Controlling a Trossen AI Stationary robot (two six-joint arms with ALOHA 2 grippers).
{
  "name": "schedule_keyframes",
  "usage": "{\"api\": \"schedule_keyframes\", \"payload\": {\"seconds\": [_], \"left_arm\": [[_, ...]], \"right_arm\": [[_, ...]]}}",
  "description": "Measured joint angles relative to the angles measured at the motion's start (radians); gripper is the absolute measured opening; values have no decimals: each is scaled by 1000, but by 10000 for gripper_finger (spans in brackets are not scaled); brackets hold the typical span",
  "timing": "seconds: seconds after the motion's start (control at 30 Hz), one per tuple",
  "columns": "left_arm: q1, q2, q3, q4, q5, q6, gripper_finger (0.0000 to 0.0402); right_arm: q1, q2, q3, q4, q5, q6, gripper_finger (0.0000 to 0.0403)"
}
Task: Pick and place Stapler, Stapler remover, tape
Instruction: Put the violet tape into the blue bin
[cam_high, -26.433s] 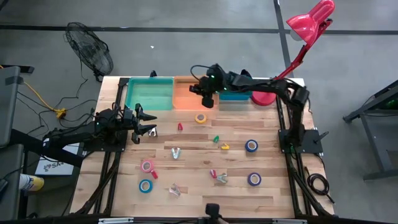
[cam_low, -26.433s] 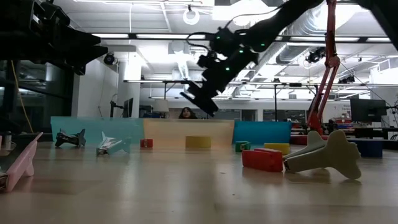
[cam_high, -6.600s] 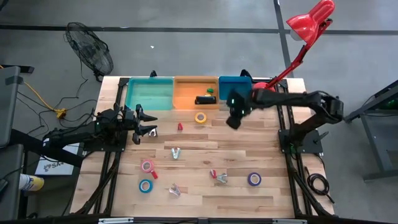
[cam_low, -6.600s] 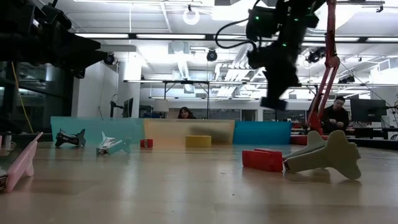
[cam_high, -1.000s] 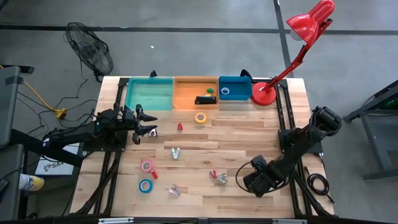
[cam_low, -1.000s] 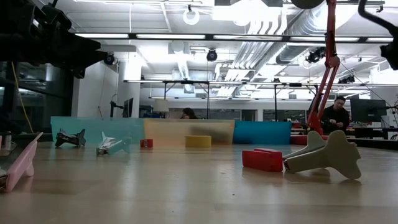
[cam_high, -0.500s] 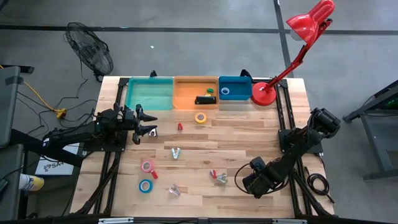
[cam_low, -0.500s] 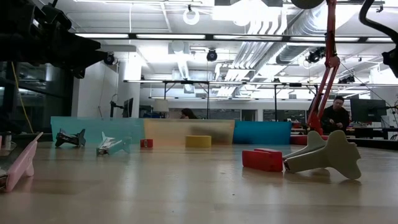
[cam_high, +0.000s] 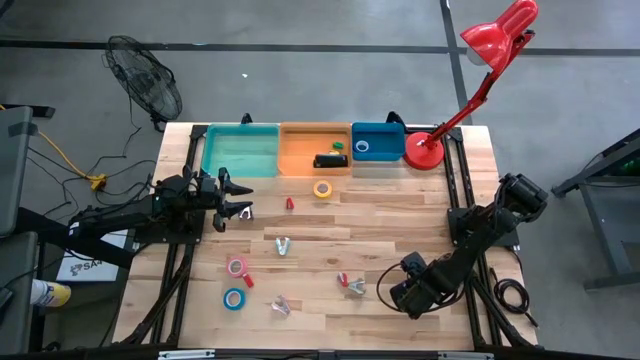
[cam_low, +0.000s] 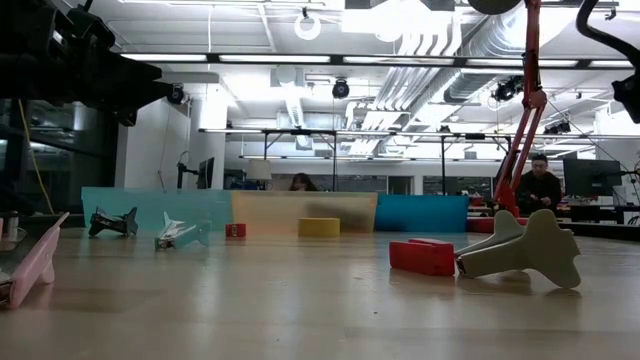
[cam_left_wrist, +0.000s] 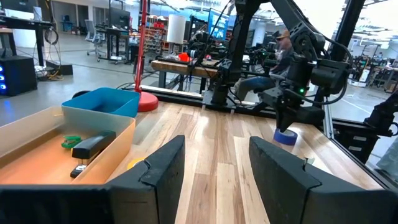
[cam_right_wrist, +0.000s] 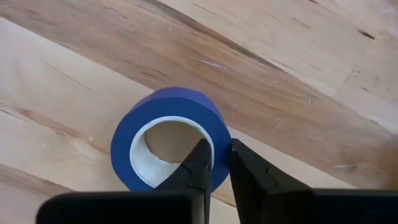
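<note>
Both fingers of the right gripper (cam_right_wrist: 214, 163) had just closed from half open onto the wall of the dark blue tape roll (cam_right_wrist: 169, 137), one inside the ring, one outside, at the table's (cam_high: 420, 215) near right part. We judged the roll ready to lift toward the blue bin (cam_high: 385, 148). Left gripper (cam_high: 237, 196) waited at the left edge, fingers half open and empty. We saw the stapler (cam_high: 328, 160) lying in the orange bin (cam_high: 300, 150).

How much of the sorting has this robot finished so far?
Some is done: the stapler lies in the orange bin, and one tape roll in the blue bin. Now the right claw pinches the wall of a dark blue roll on the table. Left: the yellow, pink and light blue rolls.
</note>
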Motion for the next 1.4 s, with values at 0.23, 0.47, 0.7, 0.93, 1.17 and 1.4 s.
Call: {"api": "schedule_keyframes", "payload": {"seconds": [0.23, 0.47, 0.7, 0.93, 1.17, 1.4], "left_arm": [[0, 0, 0, 0, 0, 0, 177], [0, 0, 0, 0, 0, 0, 177], [0, 0, 0, 0, 0, 0, 177], [0, 0, 0, 0, 0, 0, 177], [0, 0, 0, 0, 0, 0, 177], [0, 0, 0, 0, 0, 0, 177]], "right_arm": [[-13, 0, 0, 5, 4, -67, 31], [-99, -59, 0, 5, 15, -223, 25], [-279, -169, 0, -17, 57, -456, 24], [-531, -237, 0, -14, 89, -748, 24], [-784, -247, 0, 29, 95, -1072, 24], [-968, -247, 0, 108, 151, -1330, 24]]}}
